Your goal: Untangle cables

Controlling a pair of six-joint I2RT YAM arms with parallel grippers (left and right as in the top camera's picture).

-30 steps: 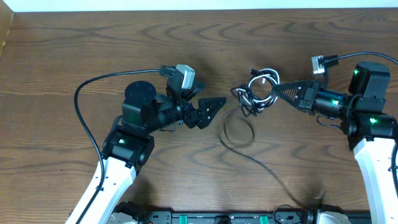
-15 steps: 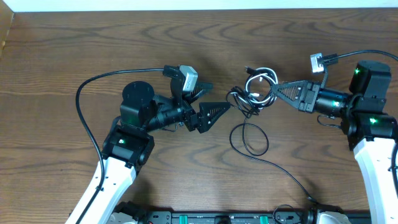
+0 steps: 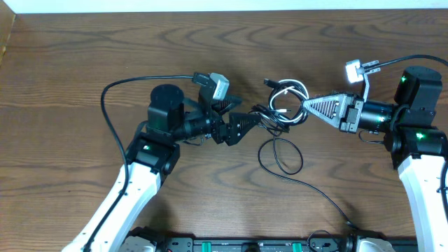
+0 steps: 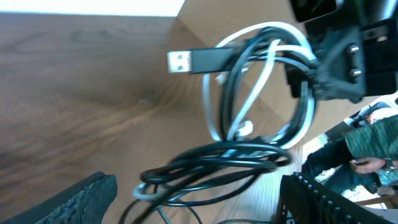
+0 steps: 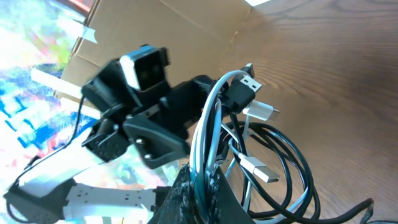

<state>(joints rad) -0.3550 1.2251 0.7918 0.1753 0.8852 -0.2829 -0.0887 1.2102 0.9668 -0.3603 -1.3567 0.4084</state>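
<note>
The cables (image 3: 285,102) form a tangle of black and whitish loops with USB plugs, held up in the middle of the table. My right gripper (image 3: 306,106) is shut on the tangle's right side; in the right wrist view its fingers (image 5: 214,190) pinch whitish and black strands of the cables (image 5: 280,158). My left gripper (image 3: 250,114) stands open at the tangle's left edge. In the left wrist view, low black loops of the cables (image 4: 230,158) lie between the fingertips of the left gripper (image 4: 199,202), and a USB plug (image 4: 185,61) points left.
One black cable loop (image 3: 280,155) lies on the wooden table (image 3: 84,56) below the tangle, and its tail (image 3: 329,204) runs to the front right edge. A thicker black wire (image 3: 115,87) arcs from the left arm. A cardboard wall (image 5: 186,25) stands behind.
My left arm has moved only slightly right, keeping its open jaws at the tangle's left edge. The right gripper has kept its hold and shifted the tangle slightly up. The loose loop has settled lower right.
</note>
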